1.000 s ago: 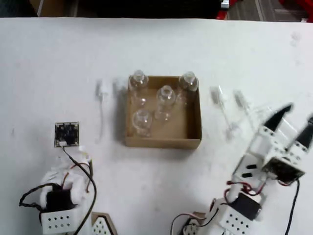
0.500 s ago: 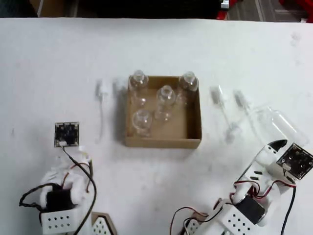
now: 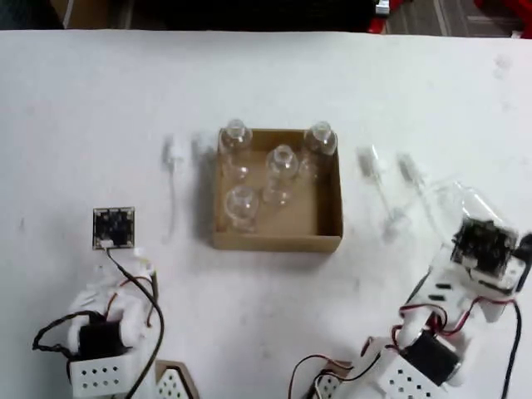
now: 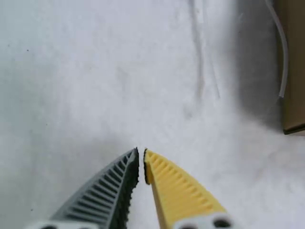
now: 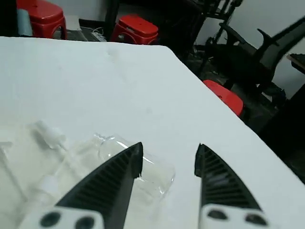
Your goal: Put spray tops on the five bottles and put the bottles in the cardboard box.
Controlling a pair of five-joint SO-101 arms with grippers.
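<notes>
Cardboard box (image 3: 278, 241) sits mid-table (image 3: 83, 83) with four bottles (image 3: 281, 162) standing inside. Fifth bottle (image 3: 470, 204) lies on its side near the table's right edge. Three spray tops (image 3: 370, 162) lie between the box and that bottle, and two more spray tops lie just left of the box. Right gripper (image 5: 167, 160) is spread and empty, right by the fifth bottle (image 5: 157, 174). Left gripper (image 4: 141, 157) is pressed together and empty over bare table near the front edge.
</notes>
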